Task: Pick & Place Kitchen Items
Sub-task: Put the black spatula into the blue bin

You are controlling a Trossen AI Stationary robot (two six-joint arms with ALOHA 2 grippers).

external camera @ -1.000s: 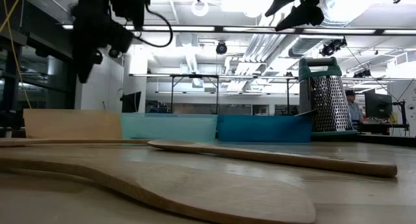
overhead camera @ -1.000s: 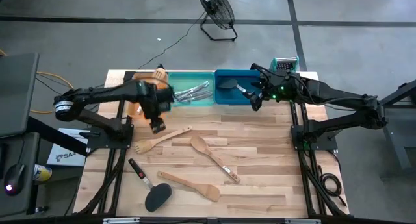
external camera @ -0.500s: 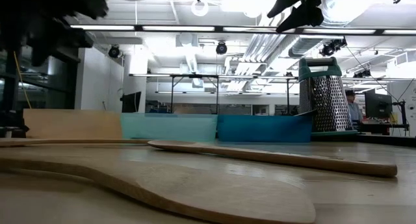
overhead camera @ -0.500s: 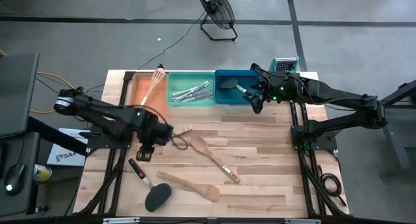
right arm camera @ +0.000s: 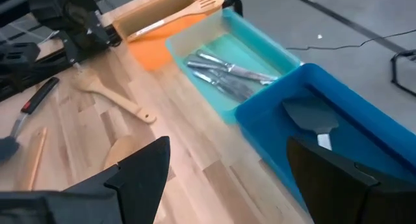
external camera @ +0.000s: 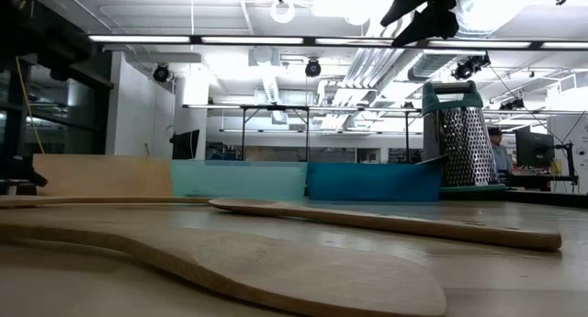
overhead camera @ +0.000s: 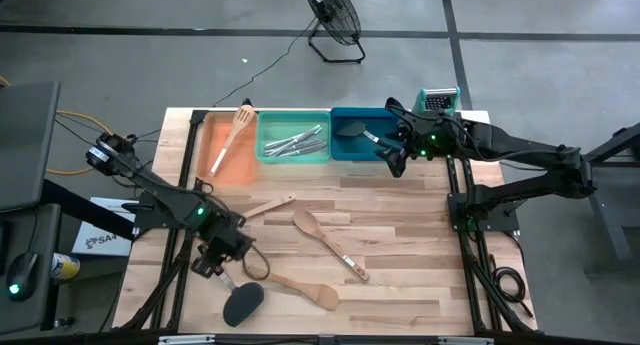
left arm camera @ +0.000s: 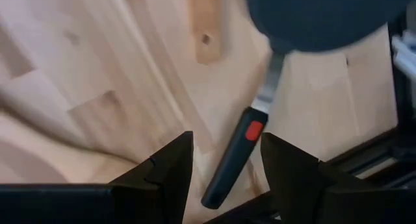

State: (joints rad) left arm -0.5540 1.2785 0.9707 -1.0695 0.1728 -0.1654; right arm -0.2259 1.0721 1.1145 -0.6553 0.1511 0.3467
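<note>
A black turner (overhead camera: pixel 241 302) with a red-marked handle (left arm camera: pixel 235 158) lies near the table's near left edge. My left gripper (left arm camera: pixel 226 149) hangs open above it, pointing down, one finger on either side of the handle and clear of it; in the high view my left gripper (overhead camera: pixel 213 262) covers the handle's free end. A wooden spatula (overhead camera: pixel 297 286), a wooden spoon (overhead camera: pixel 328 243) and a wooden fork (overhead camera: pixel 262 205) lie on the table. My right gripper (right arm camera: pixel 227 169) waits open over the blue tray's near right corner (overhead camera: pixel 392 157).
Along the far edge stand an orange tray (overhead camera: pixel 208 155) holding a wooden slotted spatula (overhead camera: pixel 233 138), a teal tray (overhead camera: pixel 268 153) with silver cutlery (overhead camera: pixel 296 141), and a blue tray (overhead camera: pixel 340 153) with a black turner (overhead camera: pixel 356 131). A steel grater (overhead camera: pixel 438 99) stands at the far right.
My left gripper has swung from over the orange tray toward the table's near edge, rolling as it went, and now hangs over the black turner's handle. Its fingers have stayed open. Nothing on the table has moved.
</note>
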